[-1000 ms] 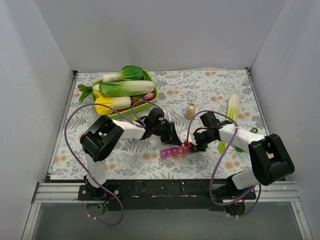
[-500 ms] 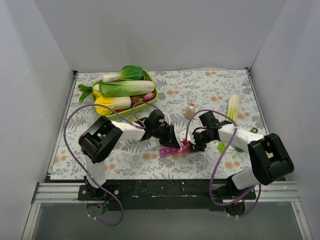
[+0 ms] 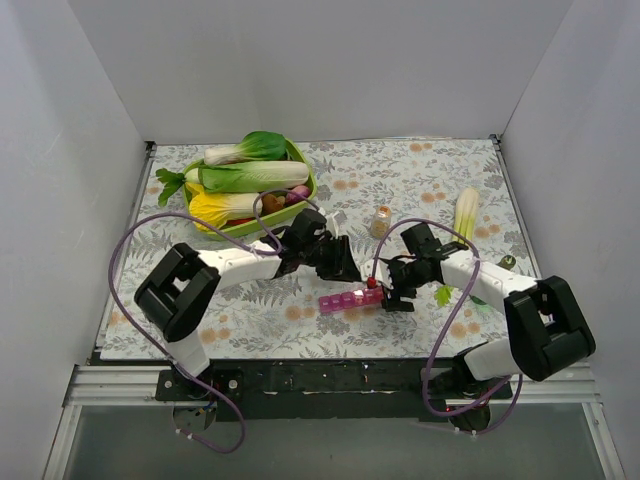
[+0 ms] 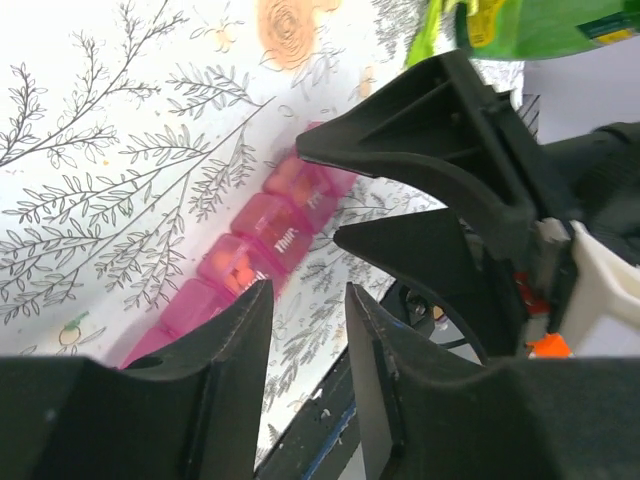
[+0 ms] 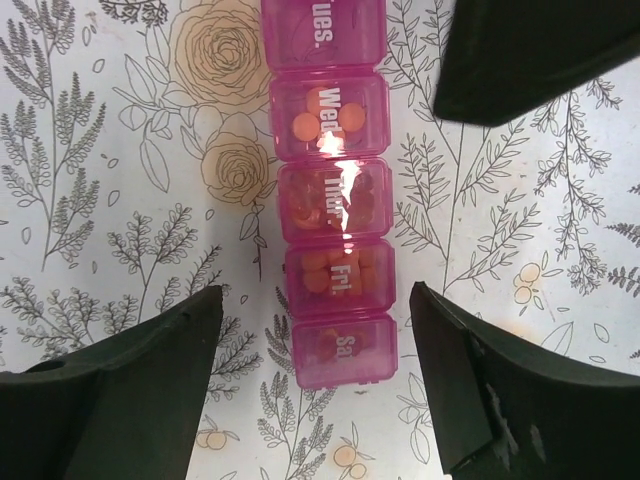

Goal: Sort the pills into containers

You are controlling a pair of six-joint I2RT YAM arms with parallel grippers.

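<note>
Straddling: my right fingers (image 5: 120, 390), spread and empty, flank the pill organiser (image 5: 330, 190) (Sat end).
Organiser: flat on the tabletop (image 5: 100, 150), long axis top-to-bottom at frame centre.
Left fingers (image 4: 230, 400): slightly parted, empty, farther off.

We have three views. The top external camera sits high at the near side and looks down, from far, on the whole flowered tablecloth (image 3: 430, 180). The left wrist camera is low and very near. It looks slantwise along the cloth, between the two fingers of the left gripper (image 4: 307, 290), toward the pink pill organiser (image 4: 262, 232) and the right gripper (image 4: 320, 195) beyond it. The right wrist camera looks straight down from very close, so near that we can read the day labels (image 5: 335, 188). All three views share the organiser and the cloth just beside it.
</note>
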